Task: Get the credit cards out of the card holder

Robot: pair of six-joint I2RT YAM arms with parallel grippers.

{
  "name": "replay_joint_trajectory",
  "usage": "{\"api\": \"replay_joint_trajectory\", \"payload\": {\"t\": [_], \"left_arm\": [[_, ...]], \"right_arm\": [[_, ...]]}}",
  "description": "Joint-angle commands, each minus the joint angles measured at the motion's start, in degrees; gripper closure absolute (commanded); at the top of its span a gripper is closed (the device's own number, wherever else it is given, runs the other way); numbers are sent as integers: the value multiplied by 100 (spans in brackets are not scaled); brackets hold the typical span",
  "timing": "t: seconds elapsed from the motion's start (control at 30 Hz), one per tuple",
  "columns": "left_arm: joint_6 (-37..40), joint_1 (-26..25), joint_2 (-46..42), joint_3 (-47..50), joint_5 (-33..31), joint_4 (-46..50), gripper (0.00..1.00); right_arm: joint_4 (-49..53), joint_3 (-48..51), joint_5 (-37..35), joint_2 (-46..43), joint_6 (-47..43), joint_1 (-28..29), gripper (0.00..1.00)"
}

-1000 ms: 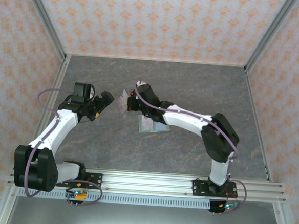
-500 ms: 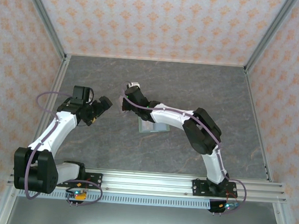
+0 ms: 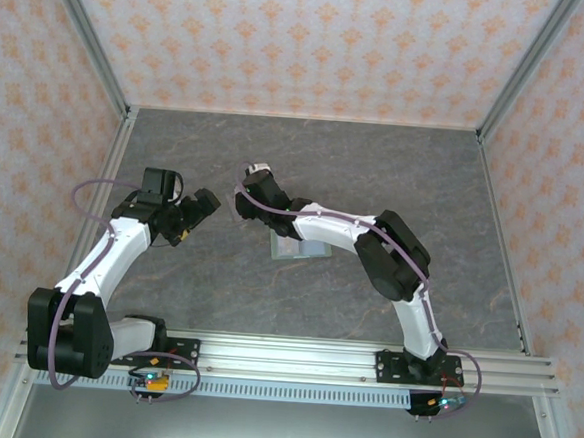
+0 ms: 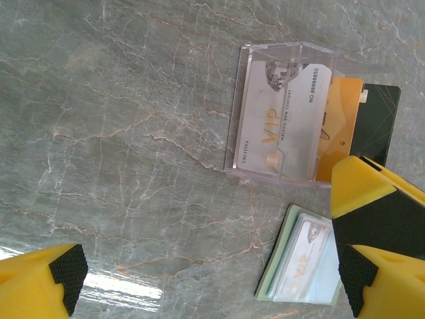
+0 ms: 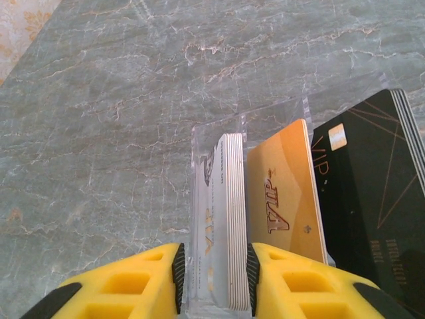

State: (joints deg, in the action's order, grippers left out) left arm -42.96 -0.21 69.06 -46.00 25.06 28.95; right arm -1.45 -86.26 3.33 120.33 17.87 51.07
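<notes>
The sage-green card holder point(image 4: 271, 276) lies flat on the grey marbled counter point(image 4: 119, 133), with a whitish credit card point(image 4: 302, 259) showing in its panel. Near it sits a clear plastic box point(image 4: 285, 46) holding a stack of whitish cards point(image 5: 229, 219), with a golden card point(image 5: 282, 193) and a black card point(image 5: 372, 186) alongside. The right hand point(image 5: 214, 266) has a finger on either side of the stack; I cannot tell whether they pinch it. The left hand point(image 4: 209, 269) hangs spread wide over the counter
</notes>
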Motion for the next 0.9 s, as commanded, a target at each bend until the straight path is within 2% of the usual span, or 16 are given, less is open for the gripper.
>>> {"api": "replay_joint_trajectory", "payload": {"t": [0.0,0.2,0.3,0.47,0.6,0.87], "left_arm": [[108,65,33,-3,68,69,0],[265,57,116,-94,166,195,0],[345,24,139,-146,164,251,0],[398,-257,234,-323,19,343,0],[347,-716,413,-556,-202,367,0],[-29,-1464,830,-829,-192,67,0]], "right_arm": [[194,43,12,-585,163,8,64],[560,789,-180,-1522,512,-17,51],[802,1281,-193,-1965,707,-124,50],[1191,2071,-90,-2569,1023,-429,49],[1283,2497,435,-2753,1229,-764,50],[1226,2527,1404,-2272,1512,-1151,58]]}}
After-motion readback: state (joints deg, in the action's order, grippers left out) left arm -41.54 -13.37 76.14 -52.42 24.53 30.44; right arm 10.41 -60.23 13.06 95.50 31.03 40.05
